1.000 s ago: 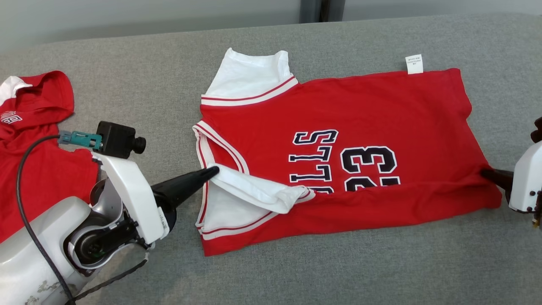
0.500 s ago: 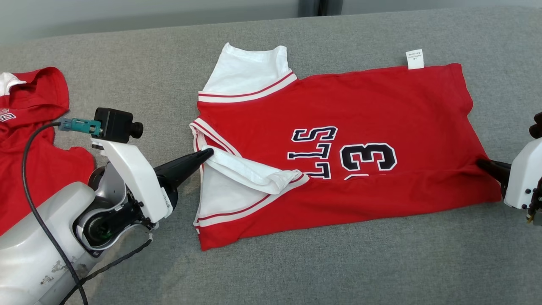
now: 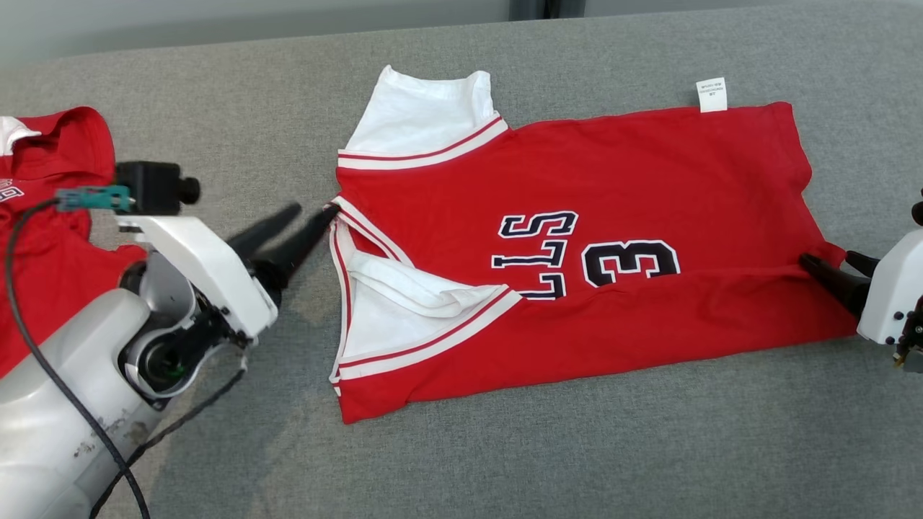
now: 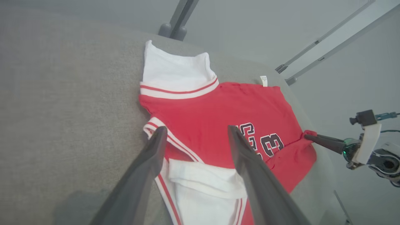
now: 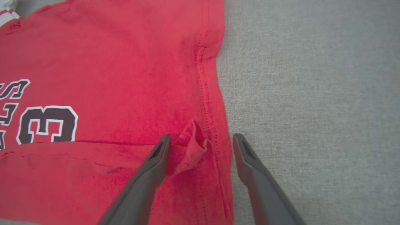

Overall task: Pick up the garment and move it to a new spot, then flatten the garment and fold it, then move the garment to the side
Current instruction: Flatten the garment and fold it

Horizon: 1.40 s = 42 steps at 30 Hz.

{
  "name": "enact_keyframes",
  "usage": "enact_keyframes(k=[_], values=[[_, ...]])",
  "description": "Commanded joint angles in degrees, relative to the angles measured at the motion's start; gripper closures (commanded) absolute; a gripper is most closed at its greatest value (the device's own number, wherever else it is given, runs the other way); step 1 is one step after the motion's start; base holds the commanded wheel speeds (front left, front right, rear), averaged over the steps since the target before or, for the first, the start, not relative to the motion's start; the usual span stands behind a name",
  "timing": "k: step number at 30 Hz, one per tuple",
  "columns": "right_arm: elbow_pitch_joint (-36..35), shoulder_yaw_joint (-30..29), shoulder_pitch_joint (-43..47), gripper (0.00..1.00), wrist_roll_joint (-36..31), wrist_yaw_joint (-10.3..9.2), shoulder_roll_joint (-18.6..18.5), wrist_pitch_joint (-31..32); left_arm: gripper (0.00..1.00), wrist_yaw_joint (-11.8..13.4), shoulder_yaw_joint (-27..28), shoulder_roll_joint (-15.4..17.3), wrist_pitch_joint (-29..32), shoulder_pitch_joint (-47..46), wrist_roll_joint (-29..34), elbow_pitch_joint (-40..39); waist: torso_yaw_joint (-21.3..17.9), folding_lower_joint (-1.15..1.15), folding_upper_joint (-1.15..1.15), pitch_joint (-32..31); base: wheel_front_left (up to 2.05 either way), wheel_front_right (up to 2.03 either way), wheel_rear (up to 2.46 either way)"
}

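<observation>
The table [image 3: 216, 447] was covered in a grey woven cloth, matte and evenly lit, with only soft shadows on it, and its far edge ran along the top of the head view. Behind it stood a plain pale grey-green wall [image 3: 216, 21], broken by a dark upright post [image 3: 530, 9] near the middle. In the left wrist view the post's foot sat just beyond the table's far edge, and two pale slanted bars [image 4: 343, 43] crossed the grey background at the upper right.
</observation>
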Motion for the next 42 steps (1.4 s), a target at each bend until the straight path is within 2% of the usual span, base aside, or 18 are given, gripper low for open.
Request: enact_keyframes(k=[1, 8, 11, 14, 17, 19, 23, 26, 30, 34, 38, 39, 42], values=[[0.09, -0.08, 0.12, 0.0, 0.23, 0.0, -0.04, -0.3, 0.0, 0.52, 1.04, -0.4, -1.81, -0.97, 0.42, 0.73, 0.1, 0.0, 0.0, -0.05, 0.0, 0.0, 0.0], [1.01, -1.1, 0.85, 0.0, 1.48, 0.0, -0.12, -3.13, 0.0, 2.74, 6.94, -3.76, -16.04, -1.01, 1.96, 5.21, 0.47, 0.0, 0.0, -1.17, 0.0, 0.0, 0.0], [0.78, -2.53, 1.4, 0.0, 1.85, 0.0, -0.2, -7.34, 0.0, 3.42, 9.19, -4.36, -20.8, -0.21, 3.35, 5.63, 0.64, 0.0, 0.0, -2.02, 0.0, 0.0, 0.0], [-0.06, -2.59, 2.1, 0.0, -0.63, 0.0, -1.05, -13.55, 0.0, 4.53, 12.74, -4.97, -22.54, 1.82, 6.17, 4.81, 0.76, 0.0, 0.0, -2.84, 0.0, 0.0, 0.0], [-0.02, -3.39, 3.35, 0.0, -2.44, 0.0, -1.16, -20.69, 0.0, 5.89, 19.28, -6.21, -22.78, 4.68, 12.76, 2.33, 0.9, 0.0, 0.0, -3.68, 0.0, 0.0, 0.0], [0.56, -3.76, 4.36, 0.0, -4.35, 0.0, -0.98, -24.96, 0.0, 6.84, 24.02, -8.42, -22.77, 8.7, 17.93, 0.05, 0.86, 0.0, 0.0, -4.34, 0.0, 0.0, 0.0], [1.72, -6.78, 6.24, 0.0, -9.36, -0.01, 0.15, -28.33, 0.0, 8.13, 32.9, -13.33, -22.79, 16.57, 28.79, -5.24, 0.6, 0.0, 0.0, -5.55, 0.0, 0.0, 0.0], [-1.41, -17.03, 8.16, 0.0, -17.9, 0.0, 1.86, -28.4, 0.0, 7.51, 37.6, -18.18, -22.79, 23.03, 35.72, -8.14, 0.18, 0.0, 0.0, -6.31, 0.0, 0.0, 0.0], [-8.29, -33.87, 17.47, 0.0, -29.93, 0.0, 7.63, -28.31, 0.0, 6.03, 41.53, -24.18, -22.81, 29.5, 42.04, -8.72, -0.21, 0.0, 0.0, -7.42, 0.0, 0.0, 0.0], [-16.39, -46.16, 27.47, 0.0, -39.84, -0.01, 14.72, -28.34, 0.0, 4.03, 42.96, -27.75, -22.81, 33.7, 46.45, -6.57, -0.29, 0.0, 0.0, -8.14, 0.0, 0.0, 0.0], [-22.5, -52.71, 34.32, 0.0, -47.0, 0.0, 20.5, -28.34, 0.0, 3.1, 43.44, -29.49, -22.81, 36.18, 49.65, -3.99, 0.05, 0.0, 0.0, -8.8, 0.0, 0.0, 0.0], [-22.5, -52.71, 34.32, 0.0, -47.0, 0.0, 20.5, -28.34, 0.0, 3.1, 43.44, -29.49, -22.81, 36.18, 49.65, -3.99, 0.05, 0.0, 0.0, -8.8, 0.0, 0.0, 0.0], [-24.47, -55.48, 37.57, 0.0, -49.5, -0.01, 23.55, -28.34, 0.0, 2.86, 42.66, -30.19, -22.82, 37.13, 51.62, -2.01, 0.09, 0.0, 0.0, -9.19, 0.0, 0.0, 0.0]])
